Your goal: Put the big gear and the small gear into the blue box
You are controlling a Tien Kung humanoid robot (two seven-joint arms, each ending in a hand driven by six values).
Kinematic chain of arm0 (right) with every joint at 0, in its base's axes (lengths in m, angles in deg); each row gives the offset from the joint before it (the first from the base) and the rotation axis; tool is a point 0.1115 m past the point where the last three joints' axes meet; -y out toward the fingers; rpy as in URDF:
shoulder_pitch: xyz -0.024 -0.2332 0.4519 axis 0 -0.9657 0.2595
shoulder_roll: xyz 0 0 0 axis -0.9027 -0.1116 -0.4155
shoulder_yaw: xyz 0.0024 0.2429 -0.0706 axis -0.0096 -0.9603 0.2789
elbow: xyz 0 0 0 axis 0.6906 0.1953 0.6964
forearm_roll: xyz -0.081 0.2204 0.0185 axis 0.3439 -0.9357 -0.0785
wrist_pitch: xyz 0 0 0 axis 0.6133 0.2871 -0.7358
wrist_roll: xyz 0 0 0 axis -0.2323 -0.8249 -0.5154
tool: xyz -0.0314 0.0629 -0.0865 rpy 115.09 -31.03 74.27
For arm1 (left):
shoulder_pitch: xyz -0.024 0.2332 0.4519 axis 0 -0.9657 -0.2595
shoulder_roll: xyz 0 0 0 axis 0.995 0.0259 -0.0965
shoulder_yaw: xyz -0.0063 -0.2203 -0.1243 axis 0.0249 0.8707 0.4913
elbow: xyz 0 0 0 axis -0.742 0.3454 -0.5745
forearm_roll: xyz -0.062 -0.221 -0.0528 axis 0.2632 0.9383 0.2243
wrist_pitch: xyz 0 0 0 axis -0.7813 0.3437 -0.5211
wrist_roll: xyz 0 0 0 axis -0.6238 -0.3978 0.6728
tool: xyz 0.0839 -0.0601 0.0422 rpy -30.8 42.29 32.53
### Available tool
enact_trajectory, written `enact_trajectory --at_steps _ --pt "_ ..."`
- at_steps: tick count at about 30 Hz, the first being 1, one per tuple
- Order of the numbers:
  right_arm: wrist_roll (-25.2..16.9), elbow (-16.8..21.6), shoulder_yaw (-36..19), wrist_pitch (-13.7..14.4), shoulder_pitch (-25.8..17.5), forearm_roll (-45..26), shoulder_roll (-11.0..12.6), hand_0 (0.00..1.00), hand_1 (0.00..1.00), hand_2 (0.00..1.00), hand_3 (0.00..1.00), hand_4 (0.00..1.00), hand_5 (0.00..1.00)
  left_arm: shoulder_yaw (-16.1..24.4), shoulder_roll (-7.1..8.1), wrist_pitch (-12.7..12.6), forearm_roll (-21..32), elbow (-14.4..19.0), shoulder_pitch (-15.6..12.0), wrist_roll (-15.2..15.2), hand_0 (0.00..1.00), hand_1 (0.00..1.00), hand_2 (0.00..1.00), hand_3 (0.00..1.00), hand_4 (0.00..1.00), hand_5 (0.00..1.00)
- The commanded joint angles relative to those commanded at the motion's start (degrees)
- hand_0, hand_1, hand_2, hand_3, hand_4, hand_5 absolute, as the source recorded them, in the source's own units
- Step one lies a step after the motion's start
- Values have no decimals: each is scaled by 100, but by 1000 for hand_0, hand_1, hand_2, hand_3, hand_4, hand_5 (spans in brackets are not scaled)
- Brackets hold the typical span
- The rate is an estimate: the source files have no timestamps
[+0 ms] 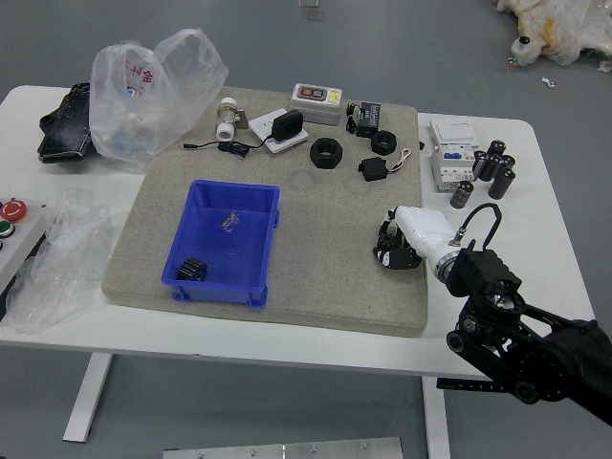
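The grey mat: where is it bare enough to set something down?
Between the blue box and the right hand, the mat is bare down to its near edge; a narrower strip borders the box's left. Its far side is crowded with black rings and cabled devices.

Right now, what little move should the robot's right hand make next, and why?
Probably a small lift straight up. The right hand is down at the mat, with the small black gear between its fingers and thumb, so lifting should show whether it has the gear. The blue box, already holding one black gear, has raised walls to clear.
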Motion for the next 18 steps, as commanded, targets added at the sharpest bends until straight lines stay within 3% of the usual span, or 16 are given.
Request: enact_trajectory --at_steps 10,14,18 --pt "-205 389 460 191 638 -16 198 434 358 269 390 190 2 0 10 2 0 -1 9 7 591 443 499 637 653 192" --pt "-280 674 895 227 1079 -36 14 446 369 269 390 193 2 21 11 11 -35 1 12 -4 591 443 501 637 653 192" --pt "-372 868 1388 271 1532 -51 -392 446 369 269 390 193 2 29 3 18 -59 3 30 -7 591 443 501 637 653 192"
